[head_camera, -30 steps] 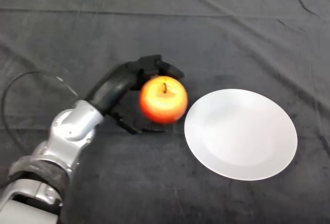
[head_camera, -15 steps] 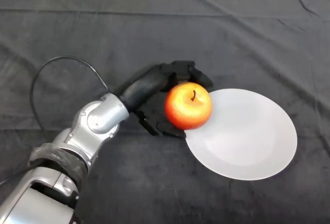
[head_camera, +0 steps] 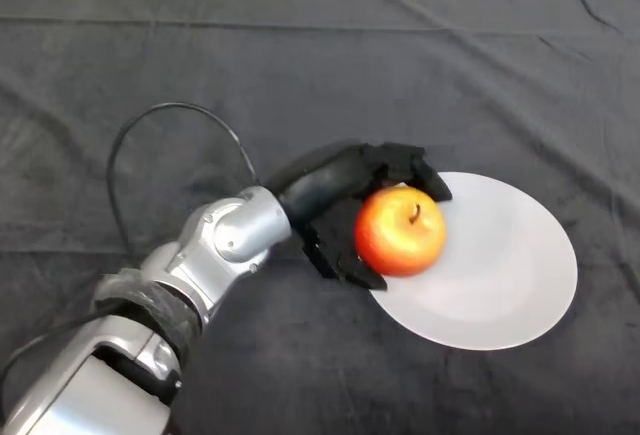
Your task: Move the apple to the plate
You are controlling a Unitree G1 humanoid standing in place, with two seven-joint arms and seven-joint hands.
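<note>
Dark cloth lies under the left hand, fingers curled round the apple over the plate's left edge.

The robot hand is carrying the apple rightward: a second ago it was holding the fruit over the dark worktop left of the plate, and now the apple is sitting over the plate's left edge, arm stretching farther in.

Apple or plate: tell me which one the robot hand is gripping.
The apple. The robot hand curls around it, over the white plate's left edge; the plate lies untouched on the cloth.
</note>
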